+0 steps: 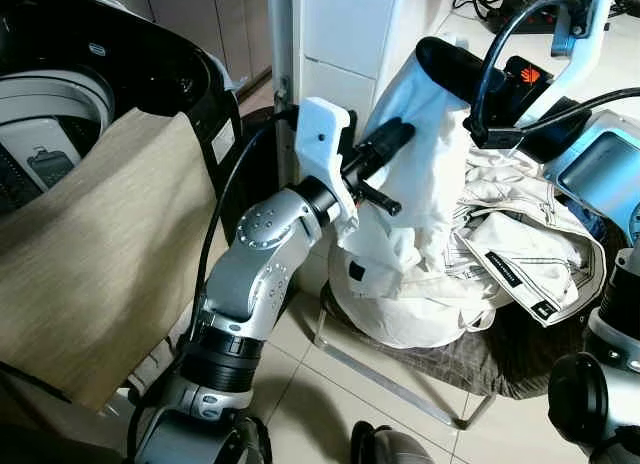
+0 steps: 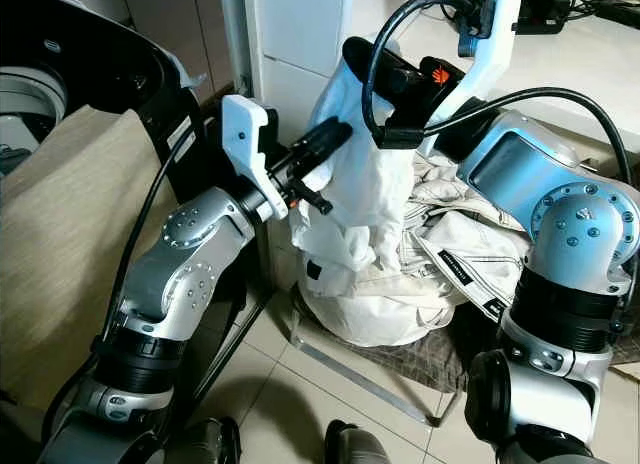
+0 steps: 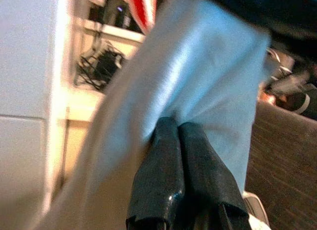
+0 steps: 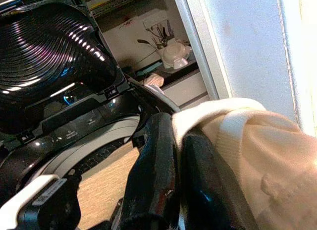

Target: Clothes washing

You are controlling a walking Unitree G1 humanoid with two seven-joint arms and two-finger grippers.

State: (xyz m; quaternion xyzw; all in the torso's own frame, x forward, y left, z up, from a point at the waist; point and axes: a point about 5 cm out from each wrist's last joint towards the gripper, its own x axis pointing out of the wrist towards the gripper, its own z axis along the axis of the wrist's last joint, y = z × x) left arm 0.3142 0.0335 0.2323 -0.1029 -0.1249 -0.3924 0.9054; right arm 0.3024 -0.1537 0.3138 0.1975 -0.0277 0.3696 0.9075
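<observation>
White garment [image 1: 420, 164] — beige cloth [image 1: 90, 244].

The washing machine [image 1: 60, 94] is cut off; its drum seems mostly cloth-covered.

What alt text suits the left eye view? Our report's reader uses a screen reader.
Both grippers pinch a white garment lifted from a laundry pile on a dark cushioned seat: left gripper at its side, right gripper at its top. An open black washing machine with beige cloth over its rim stands at left.
</observation>
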